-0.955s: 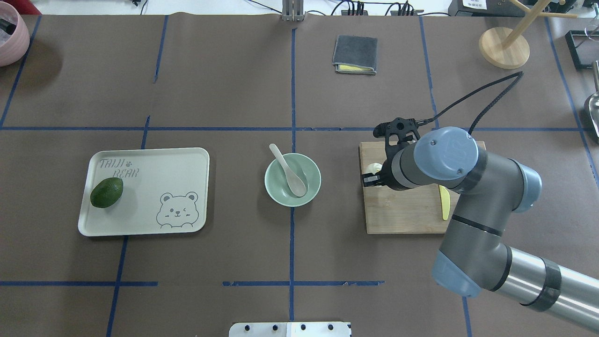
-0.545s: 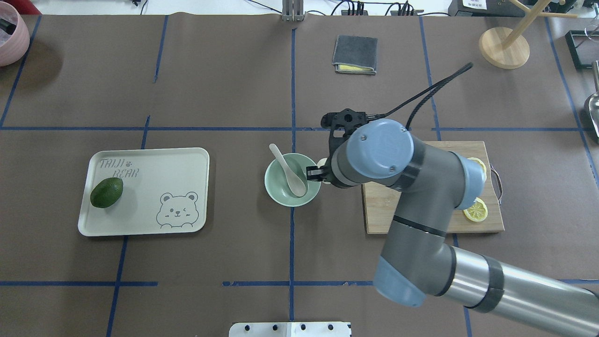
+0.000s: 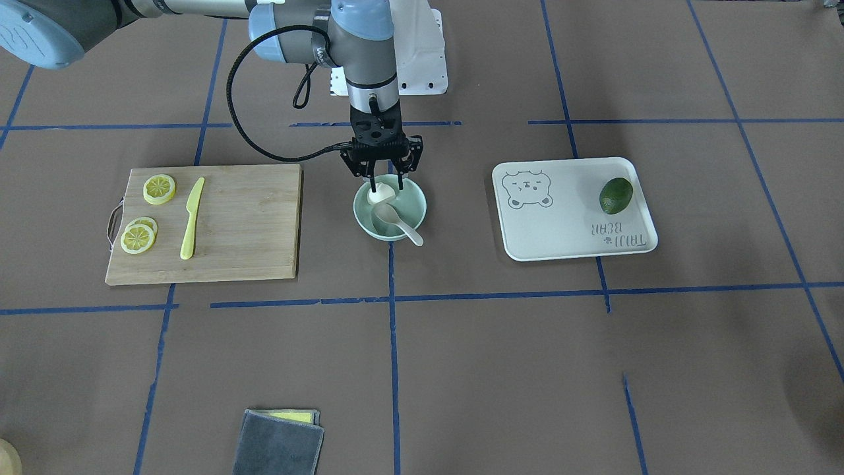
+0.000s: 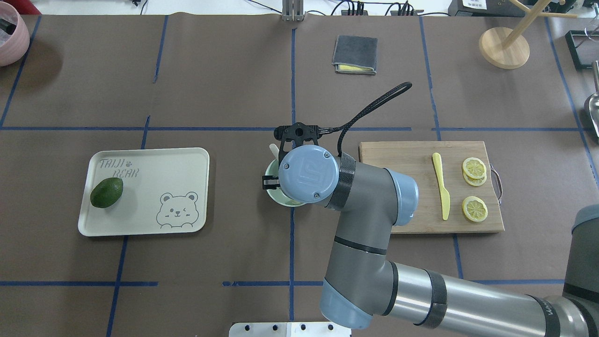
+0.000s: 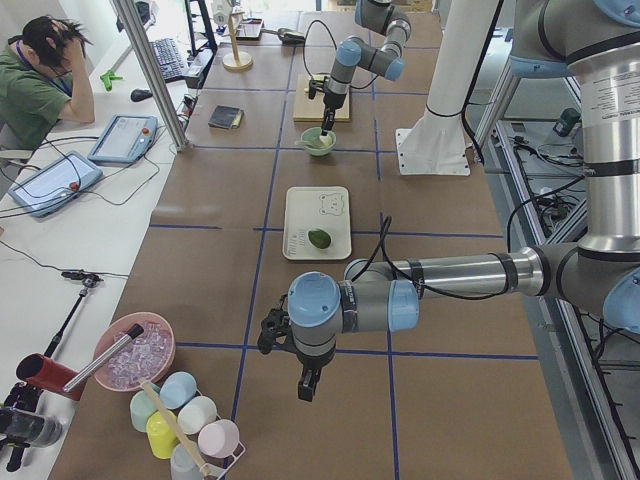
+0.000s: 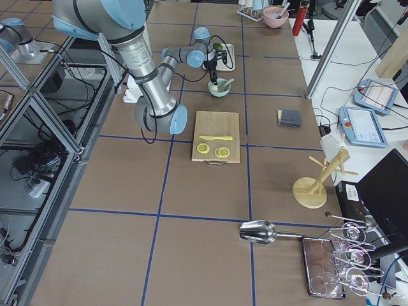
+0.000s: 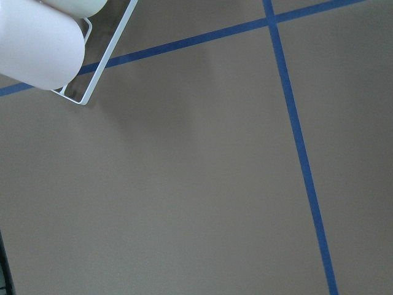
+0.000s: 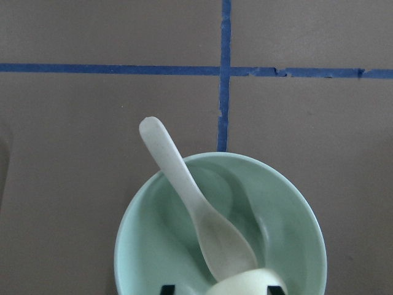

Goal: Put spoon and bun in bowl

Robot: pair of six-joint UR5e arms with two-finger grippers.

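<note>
The pale mint-green bowl point(image 3: 415, 211) stands at the table's middle, and its rim shows in the right wrist view point(image 8: 153, 246). The white spoon point(image 3: 399, 227) lies in it, scoop down and handle over the rim point(image 8: 184, 178). My right gripper point(image 3: 386, 188) hangs over the bowl, opening to let go of the white bun point(image 3: 381, 193), which sits low inside it beside the scoop point(image 8: 245, 284). In the overhead view my right wrist hides most of the bowl point(image 4: 273, 195). My left gripper point(image 5: 305, 385) hangs far off near the table's left end; I cannot tell if it is open.
A wooden cutting board point(image 3: 231, 218) holds a yellow knife point(image 3: 191, 218) and lemon slices point(image 3: 159, 189). A white bear tray point(image 3: 567, 224) holds a green avocado point(image 3: 616, 195). A grey cloth point(image 3: 277, 448) lies on the operators' side. A cup rack point(image 7: 37, 43) stands by my left wrist.
My right arm has carried the bun leftward from the cutting board to above the bowl and now hangs over it. The spoon, tray and avocado have not moved.
</note>
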